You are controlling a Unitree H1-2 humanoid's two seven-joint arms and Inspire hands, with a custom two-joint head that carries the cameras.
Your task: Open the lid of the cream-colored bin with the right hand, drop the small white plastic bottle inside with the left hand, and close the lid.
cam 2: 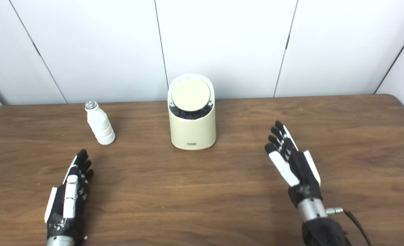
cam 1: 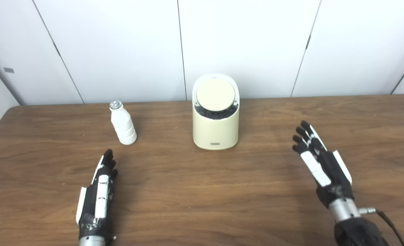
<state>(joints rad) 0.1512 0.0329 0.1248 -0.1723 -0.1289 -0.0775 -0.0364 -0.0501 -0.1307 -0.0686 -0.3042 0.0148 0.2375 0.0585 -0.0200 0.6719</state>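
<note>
A cream-colored bin (cam 1: pixel 216 128) stands upright near the table's middle back, its round lid (cam 1: pixel 215 95) down and tilted toward me, with a dark gap below the lid's front edge. A small white plastic bottle (cam 1: pixel 122 123) with a silvery cap stands upright to the bin's left. My left hand (cam 1: pixel 99 191) is held open above the table near the front left, fingers stretched toward the bottle and a short way from it. My right hand (cam 1: pixel 319 162) is open at the front right, fingers extended, well to the right of the bin. Neither hand holds anything.
The brown wooden table (cam 1: pixel 202 191) stretches across the view, with its rounded back corners visible. White wall panels (cam 1: pixel 242 44) rise right behind the table's far edge.
</note>
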